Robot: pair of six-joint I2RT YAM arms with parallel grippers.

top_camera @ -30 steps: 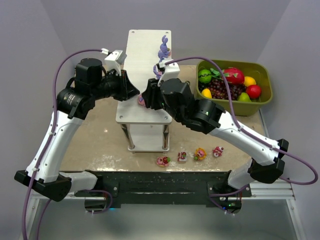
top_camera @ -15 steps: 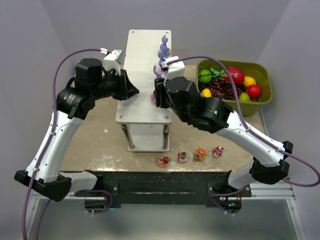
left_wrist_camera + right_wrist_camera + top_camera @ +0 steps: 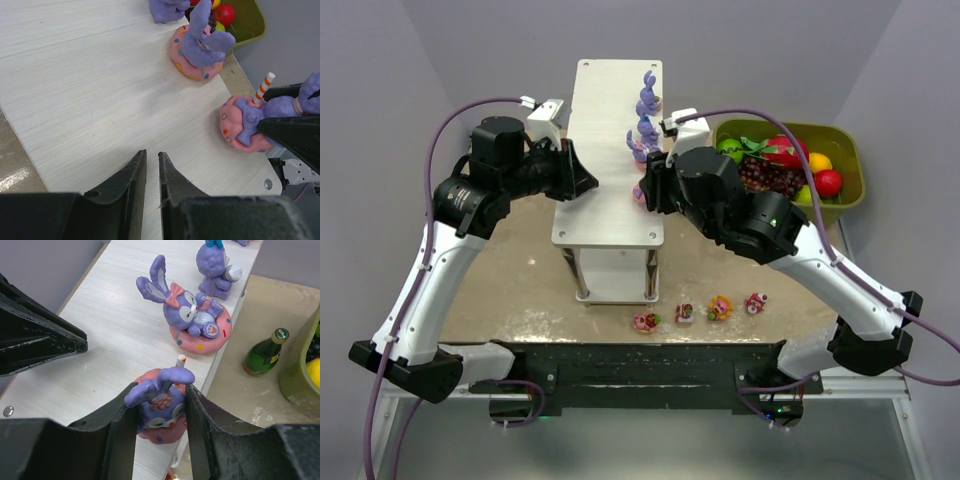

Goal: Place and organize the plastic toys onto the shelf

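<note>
My right gripper (image 3: 161, 405) is shut on a purple bunny on a pink base (image 3: 162, 407), held at the right edge of the white shelf top (image 3: 605, 150); the same bunny shows in the left wrist view (image 3: 252, 122). Three more purple bunnies (image 3: 192, 315) (image 3: 216, 267) stand further back along that edge. My left gripper (image 3: 152, 165) is shut and empty, over the shelf's left side (image 3: 582, 182). Several small pink, red and yellow toys (image 3: 700, 310) lie on the table in front of the shelf.
An olive-green bin (image 3: 850, 150) with fruits stands right of the shelf. A dark green bottle (image 3: 262, 355) stands on the table between shelf and bin. The shelf's lower tier (image 3: 615, 280) shows under the top board.
My right gripper has carried the bunny rightward and back, from the shelf's middle front to its right edge. The left arm has not moved.
</note>
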